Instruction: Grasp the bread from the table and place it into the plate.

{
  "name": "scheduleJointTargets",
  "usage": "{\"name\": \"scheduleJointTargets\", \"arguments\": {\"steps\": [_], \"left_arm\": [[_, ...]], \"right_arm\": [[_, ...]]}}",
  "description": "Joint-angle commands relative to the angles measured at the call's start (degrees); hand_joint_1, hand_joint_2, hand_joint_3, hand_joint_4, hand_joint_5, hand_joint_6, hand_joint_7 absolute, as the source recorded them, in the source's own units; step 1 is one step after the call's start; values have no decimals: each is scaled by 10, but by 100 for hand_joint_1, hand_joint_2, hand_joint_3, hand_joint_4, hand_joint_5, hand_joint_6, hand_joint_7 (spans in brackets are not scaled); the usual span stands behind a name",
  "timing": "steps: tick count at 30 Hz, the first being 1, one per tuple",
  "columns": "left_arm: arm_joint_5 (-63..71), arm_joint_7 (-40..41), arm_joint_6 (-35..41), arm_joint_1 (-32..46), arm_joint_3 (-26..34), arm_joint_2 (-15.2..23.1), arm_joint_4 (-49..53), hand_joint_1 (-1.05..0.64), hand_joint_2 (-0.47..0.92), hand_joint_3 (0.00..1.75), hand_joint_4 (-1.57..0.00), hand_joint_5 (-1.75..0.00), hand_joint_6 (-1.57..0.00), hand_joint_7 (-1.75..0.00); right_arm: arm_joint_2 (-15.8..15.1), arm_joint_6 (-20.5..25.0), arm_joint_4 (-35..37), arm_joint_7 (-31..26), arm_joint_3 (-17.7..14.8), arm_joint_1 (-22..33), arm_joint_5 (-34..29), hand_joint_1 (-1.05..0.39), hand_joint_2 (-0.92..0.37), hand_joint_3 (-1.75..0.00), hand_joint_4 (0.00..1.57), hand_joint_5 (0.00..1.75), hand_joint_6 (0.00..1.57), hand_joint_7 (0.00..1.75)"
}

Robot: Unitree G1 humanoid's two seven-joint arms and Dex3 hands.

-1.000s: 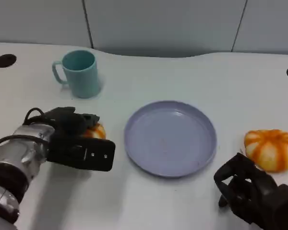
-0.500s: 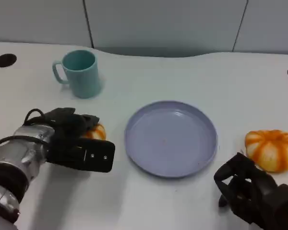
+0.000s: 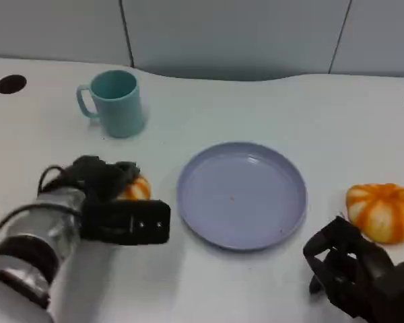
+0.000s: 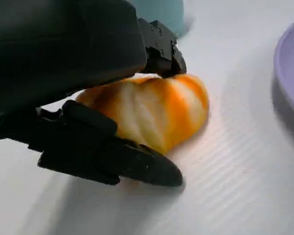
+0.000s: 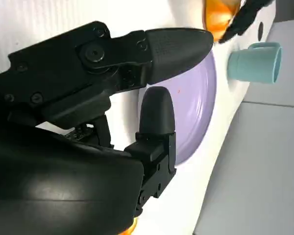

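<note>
Left hand (image 3: 111, 202) closing on bread roll (image 3: 135, 188), fingers over and under it per wrist cam; roll on table (image 3: 269, 108) just left of plate (image 3: 241, 194). Vs 0.5 s ago: forearm dropped lower, hand shifted slightly toward plate, so grasp likely starting. Teal mug (image 3: 114, 102) behind, no change. Right hand (image 3: 353, 272) idle, fingers loosely apart, holding nothing, near 2nd orange roll (image 3: 382, 210).

left hand (image 4: 83, 73) fingers (image 4: 137, 164) closing round orange bread (image 4: 152, 110) on white table (image 4: 235, 186), plate (image 4: 290, 73) rim nearby.
</note>
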Motion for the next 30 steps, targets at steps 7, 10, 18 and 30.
{"name": "scheduleJointTargets", "arguments": {"steps": [7,10,18,30], "left_arm": [[-2,46,-12,6,-18,-9,44,-18,83,1,-43,-174,-26,-172],[-2,76,-20,10,-20,-8,46,-13,86,1,-55,-175,-35,-174],[-38,89,-30,16,5,-10,48,-12,92,13,-65,-175,-45,-175],[-146,89,-169,41,102,31,8,-13,89,12,-72,-175,-48,-175]], "right_arm": [[-8,5,-4,0,-8,-3,1,-27,-92,-35,59,175,37,175],[-10,11,-9,-2,-6,-2,-4,-28,-92,-35,59,175,37,175],[-8,15,-9,-5,-7,-3,-3,-28,-92,-34,57,175,37,175],[-9,17,-4,-6,-6,-10,-4,-27,-92,-35,58,175,37,175]]}}
